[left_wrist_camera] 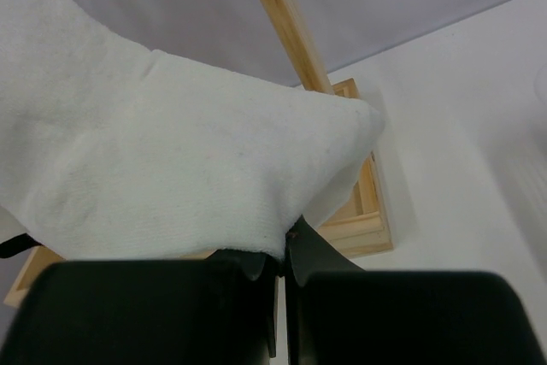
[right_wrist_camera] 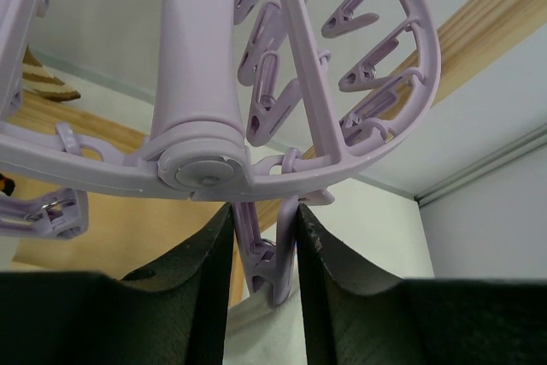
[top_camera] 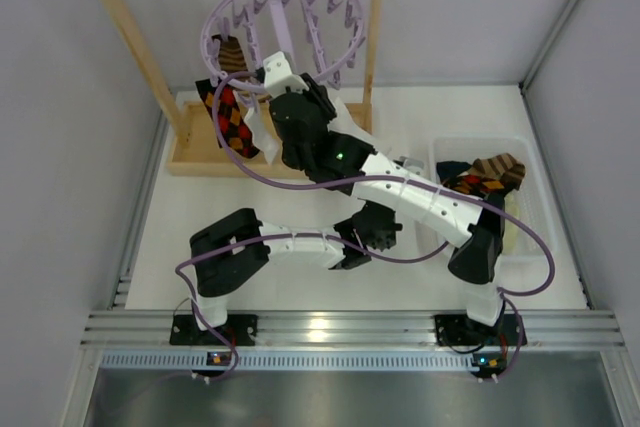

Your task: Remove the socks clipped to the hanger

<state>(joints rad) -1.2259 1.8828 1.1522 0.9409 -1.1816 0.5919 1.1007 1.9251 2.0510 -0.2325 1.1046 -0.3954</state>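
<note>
The lilac hanger [top_camera: 345,7] hangs from the wooden rack's top bar. A black argyle sock [top_camera: 230,119] and a brown striped sock [top_camera: 232,55] are clipped at its left side. My right gripper [top_camera: 268,75] is under the ring. In the right wrist view its fingers [right_wrist_camera: 214,262] press both sides of a lilac clip peg [right_wrist_camera: 272,267] below the hub [right_wrist_camera: 201,168]. A white sock [right_wrist_camera: 273,339] hangs from that peg. My left gripper [left_wrist_camera: 282,250] is shut on the lower edge of the white sock [left_wrist_camera: 171,151]. In the top view it is hidden under the right arm.
The wooden rack has an upright [left_wrist_camera: 286,27] and a base frame [top_camera: 200,152] at the back left. A clear bin [top_camera: 530,162] at the right holds several socks [top_camera: 485,177]. Grey walls close in both sides.
</note>
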